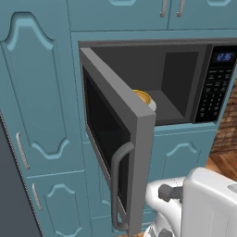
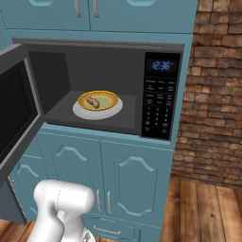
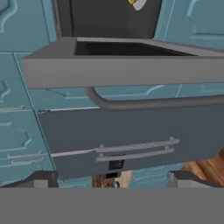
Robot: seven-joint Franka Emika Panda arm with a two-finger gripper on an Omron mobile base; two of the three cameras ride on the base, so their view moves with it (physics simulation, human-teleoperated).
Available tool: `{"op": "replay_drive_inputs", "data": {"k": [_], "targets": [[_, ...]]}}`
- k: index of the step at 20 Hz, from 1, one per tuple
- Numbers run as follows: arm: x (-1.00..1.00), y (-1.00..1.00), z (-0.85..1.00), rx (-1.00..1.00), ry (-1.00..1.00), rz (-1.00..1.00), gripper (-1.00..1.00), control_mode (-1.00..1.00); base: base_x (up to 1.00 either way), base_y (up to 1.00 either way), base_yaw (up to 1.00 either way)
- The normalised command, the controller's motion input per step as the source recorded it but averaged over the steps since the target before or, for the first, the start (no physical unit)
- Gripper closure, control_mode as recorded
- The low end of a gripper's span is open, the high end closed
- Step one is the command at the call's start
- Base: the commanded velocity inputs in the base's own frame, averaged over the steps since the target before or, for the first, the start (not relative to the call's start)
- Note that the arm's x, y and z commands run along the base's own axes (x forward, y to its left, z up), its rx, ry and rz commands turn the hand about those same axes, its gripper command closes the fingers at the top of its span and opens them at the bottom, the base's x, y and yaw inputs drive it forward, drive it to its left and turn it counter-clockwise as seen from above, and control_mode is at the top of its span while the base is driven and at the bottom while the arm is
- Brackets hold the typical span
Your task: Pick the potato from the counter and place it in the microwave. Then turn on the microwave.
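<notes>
The microwave is built into teal cabinets, and its door hangs wide open to the left. Inside, on a white plate, sits a yellow bowl holding a small brown lump, the potato. From the left base view only the bowl's rim peeks past the door. My gripper is open and empty, out in front of the microwave, about level with its open door. It faces the door's edge and curved bar handle. The black keypad with its blue display is uncovered.
The open door juts far into the space ahead of my white arm. Behind the door's handle is a dark grey panel with two bar handles. A brick wall stands to the right over a wooden floor.
</notes>
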Motion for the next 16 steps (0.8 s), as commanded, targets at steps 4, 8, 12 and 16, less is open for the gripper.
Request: {"op": "replay_drive_inputs", "data": {"k": [4,8,12,16], "targets": [[0.25,0.16,-0.19,0.00,0.00,0.00,-1.00,-1.00,0.00,0.00,0.00],[0.22,0.12,-0.18,0.00,-0.02,-0.04,-1.00,-1.00,0.00,0.00,0.00],[0.17,0.08,-0.17,0.00,-0.04,-0.07,-1.00,-1.00,0.00,0.00,0.00],[0.17,0.04,-0.18,0.00,-0.07,-0.11,-1.00,-1.00,0.00,0.00,0.00]]}}
